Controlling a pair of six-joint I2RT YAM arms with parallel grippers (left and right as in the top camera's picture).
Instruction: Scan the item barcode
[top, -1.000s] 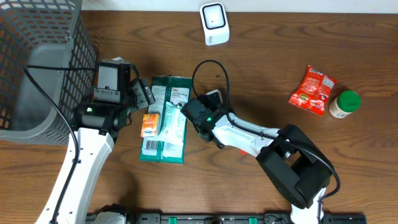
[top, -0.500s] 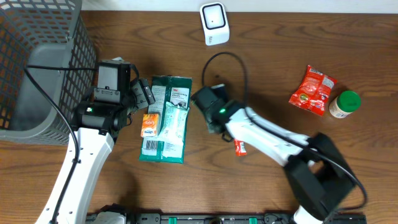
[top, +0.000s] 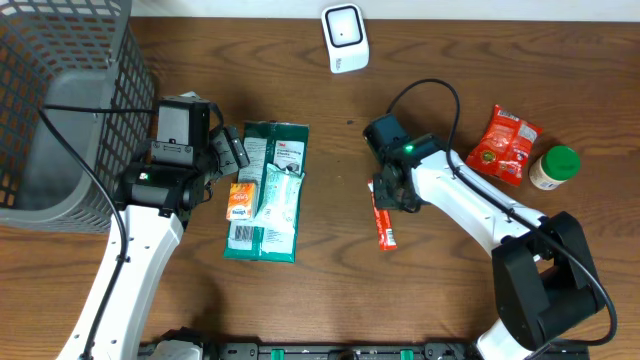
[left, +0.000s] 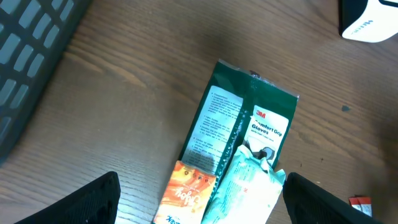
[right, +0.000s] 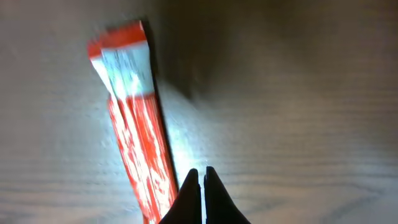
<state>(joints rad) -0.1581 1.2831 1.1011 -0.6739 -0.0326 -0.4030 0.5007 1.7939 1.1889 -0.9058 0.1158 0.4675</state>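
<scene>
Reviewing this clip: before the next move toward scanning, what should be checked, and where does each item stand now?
1. Right claw grips an item: not ok. Its jaws are shut with nothing between them, beside the red stick packet.
2. Stick packet free to pick: ok. It lies flat on bare wood, apart from the other goods.
3. Barcode on the stick located: cannot tell. The print is blurred.
4. Scanner unobstructed: ok. Nothing stands in front of it.
5. Left claw out of the way: ok. It is open and empty over the green glove pack.
</scene>
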